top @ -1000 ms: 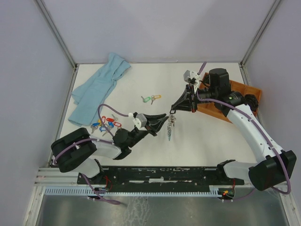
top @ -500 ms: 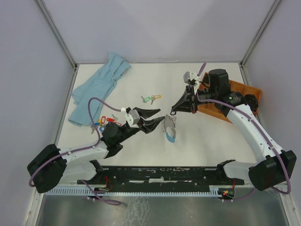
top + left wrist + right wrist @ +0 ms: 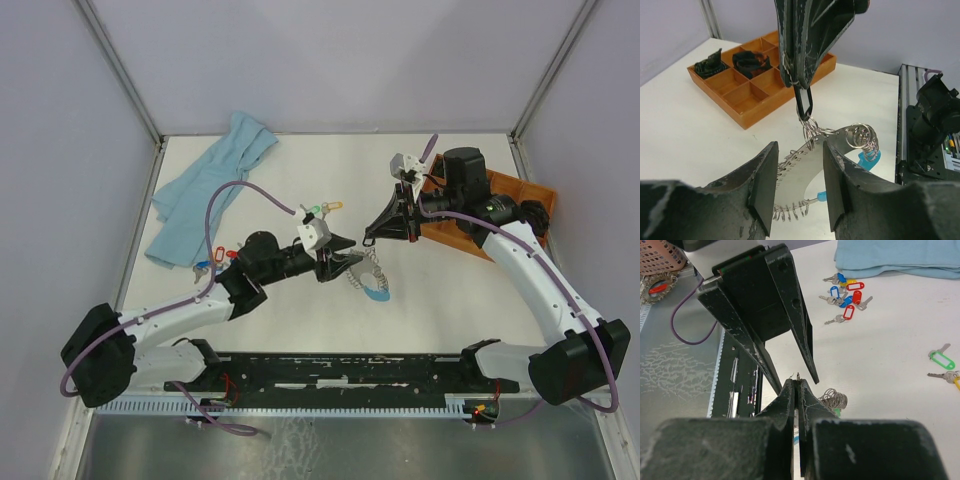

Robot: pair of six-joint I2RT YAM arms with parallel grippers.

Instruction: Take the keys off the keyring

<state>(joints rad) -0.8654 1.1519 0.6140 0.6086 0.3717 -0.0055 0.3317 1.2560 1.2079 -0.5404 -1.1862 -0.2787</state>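
The keyring (image 3: 368, 280) is a silver loop strung with small silver pieces and has a light blue stretch (image 3: 868, 160). It hangs from my right gripper (image 3: 368, 238), which is shut on its top ring (image 3: 809, 125). Its lower part hangs clear of the table. My left gripper (image 3: 799, 150) is open just left of the keyring (image 3: 800, 165), which shows through the gap between its jaws. Loose keys with green and yellow tags (image 3: 321, 209) lie behind. Keys with red and blue tags (image 3: 845, 295) lie at the left, partly hidden by my left arm in the top view.
A light blue towel (image 3: 210, 185) lies crumpled at the back left. An orange compartment tray (image 3: 755, 87) holding black parts stands at the right, under my right arm. The table's side walls rise close on both sides.
My left gripper has opened and turned beside the keyring. The keyring has turned from a narrow view to a broad one. The right gripper has stayed put.
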